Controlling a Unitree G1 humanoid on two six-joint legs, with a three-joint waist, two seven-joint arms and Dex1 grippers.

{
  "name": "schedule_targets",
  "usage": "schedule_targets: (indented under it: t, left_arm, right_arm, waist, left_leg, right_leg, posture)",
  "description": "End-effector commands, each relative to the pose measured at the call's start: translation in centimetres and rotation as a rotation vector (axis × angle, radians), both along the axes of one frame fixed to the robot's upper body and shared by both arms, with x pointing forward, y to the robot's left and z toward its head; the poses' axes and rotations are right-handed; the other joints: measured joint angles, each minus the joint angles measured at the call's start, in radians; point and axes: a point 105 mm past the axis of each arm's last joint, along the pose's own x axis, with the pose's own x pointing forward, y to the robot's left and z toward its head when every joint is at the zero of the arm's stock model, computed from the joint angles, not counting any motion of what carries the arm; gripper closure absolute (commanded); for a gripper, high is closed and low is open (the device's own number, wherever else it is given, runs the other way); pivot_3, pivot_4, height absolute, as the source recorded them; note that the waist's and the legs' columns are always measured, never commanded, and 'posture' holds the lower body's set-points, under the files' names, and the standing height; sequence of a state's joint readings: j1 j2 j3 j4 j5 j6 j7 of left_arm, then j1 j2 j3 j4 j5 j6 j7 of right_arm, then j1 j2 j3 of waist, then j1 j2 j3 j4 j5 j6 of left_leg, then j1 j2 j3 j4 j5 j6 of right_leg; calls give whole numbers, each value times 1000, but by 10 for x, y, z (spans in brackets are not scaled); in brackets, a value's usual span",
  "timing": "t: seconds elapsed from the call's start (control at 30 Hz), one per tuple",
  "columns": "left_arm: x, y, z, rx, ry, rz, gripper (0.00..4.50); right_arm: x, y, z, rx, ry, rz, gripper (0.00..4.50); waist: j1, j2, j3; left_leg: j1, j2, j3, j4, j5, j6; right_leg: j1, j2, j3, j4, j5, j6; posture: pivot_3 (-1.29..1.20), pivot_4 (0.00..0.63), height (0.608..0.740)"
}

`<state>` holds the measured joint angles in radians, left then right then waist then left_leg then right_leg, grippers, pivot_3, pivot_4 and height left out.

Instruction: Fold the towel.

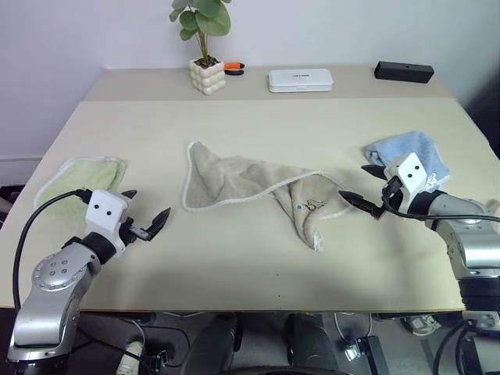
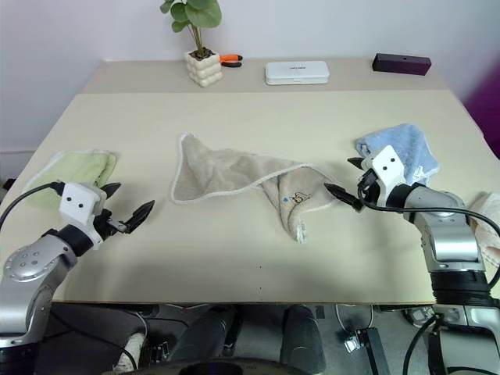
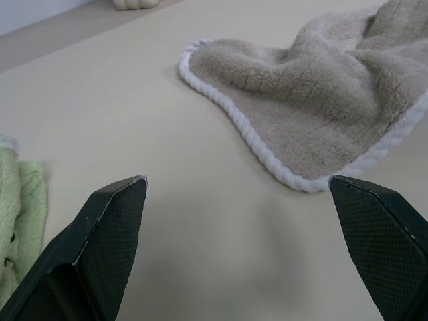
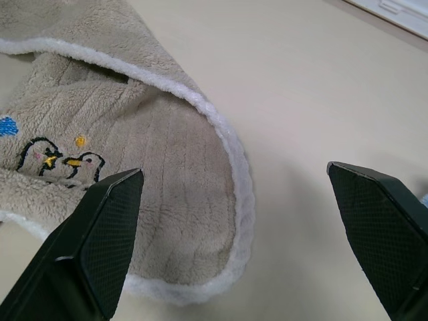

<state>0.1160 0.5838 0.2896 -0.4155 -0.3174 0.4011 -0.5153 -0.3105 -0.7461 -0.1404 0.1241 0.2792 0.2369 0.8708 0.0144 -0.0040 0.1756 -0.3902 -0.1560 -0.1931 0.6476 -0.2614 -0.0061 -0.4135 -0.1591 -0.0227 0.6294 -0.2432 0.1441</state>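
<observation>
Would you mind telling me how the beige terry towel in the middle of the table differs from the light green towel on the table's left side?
The beige terry towel with white edging is crumpled and spread wide at the table's centre, while the light green towel lies folded flat by the left edge. The beige one shows small embroidered figures; small dark marks are also visible on the green one. Both are fluffy cloth and rest untouched on the table.

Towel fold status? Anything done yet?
Nothing folded: the beige towel lies crumpled mid-table. In hand: nothing; left gripper and right gripper are open, flanking it without touching. Left: grasp the edges, spread it flat, fold.
</observation>
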Motion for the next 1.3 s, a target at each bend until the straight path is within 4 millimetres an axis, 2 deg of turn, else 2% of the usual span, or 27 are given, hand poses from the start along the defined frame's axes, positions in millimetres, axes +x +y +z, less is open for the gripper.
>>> schedule_targets:
  t: [0.03, 0.13, 0.33, 0.43, 0.53, 0.73, 0.8, 0.97, 1.1, 1.3]
  left_arm:
    - [-2, 1, 11, 20, -45, 0, 48]
    - [-2, 1, 10, 23, -44, 1, 48]
    - [-1, -13, 13, 49, -43, -75, 48]
    - [-5, -28, 15, 58, -42, -169, 48]
    - [-11, -51, 11, 156, 1, -325, 48]
    - [9, -68, 2, 300, -3, -371, 48]
    - [14, -68, -5, 330, 11, -380, 48]
    - [31, -59, -13, 372, 39, -346, 48]
    - [46, -47, -28, 383, 103, -297, 48]
    - [50, -39, -41, 364, 183, -293, 48]
  right_arm:
    - [3, 2, 11, 8, -48, 11, 0]
    - [3, 2, 10, 7, -49, 12, 0]
    - [3, 5, 13, 30, -56, 9, 0]
    - [3, 8, 14, 54, -43, 14, 0]
    - [2, 13, 16, 95, -22, 33, 0]
    - [5, 23, 14, 89, -63, 13, 0]
    - [3, 29, 11, 95, -64, 17, 0]
    - [-1, 37, 19, 128, -90, 12, 0]
    - [-3, 34, 19, 126, -95, -11, 0]
    - [-2, 30, 27, 137, -133, -50, 0]
  waist:
    - [0, 0, 0]
    - [0, 0, 0]
    - [-1, 0, 0]
    - [-1, 0, 0]
    - [0, 0, 0]
    - [0, 0, 0]
    - [-2, 0, 0]
    - [-2, 0, 0]
    - [0, 0, 0]
    - [0, 0, 0]
  left_leg:
    - [0, 0, 0, 0, 0, 0]
    - [0, 2, 3, 0, 0, 0]
    - [0, 5, 9, -1, -1, 0]
    - [0, 7, 12, -1, -1, 0]
    - [0, 7, 14, -1, -1, 0]
    - [0, 9, 19, -2, -1, 0]
    - [0, 9, 20, -2, -1, 0]
    - [0, 10, 22, -2, -2, 1]
    - [-1, 10, 22, -2, -2, 1]
    - [0, 10, 22, -2, -2, 1]
  right_leg:
    - [0, 0, 0, 0, 0, 0]
    - [-1, 2, 2, 0, 0, 0]
    - [-4, 5, 8, 0, 1, -2]
    - [-6, 7, 11, 0, 2, -2]
    - [-7, 7, 13, 0, 2, -3]
    - [-10, 8, 17, 0, 3, -3]
    - [-11, 9, 18, 0, 3, -2]
    - [-13, 9, 19, 1, 4, -2]
    - [-12, 9, 19, 0, 4, -2]
    - [-12, 9, 19, 1, 6, -1]
  posture:
    - [0, 150, 740]
    - [0, 150, 740]
    - [0, 150, 740]
    - [0, 150, 740]
    - [0, 150, 740]
    - [0, 150, 740]
    - [0, 150, 740]
    - [0, 150, 740]
    - [0, 150, 740]
    - [0, 150, 740]
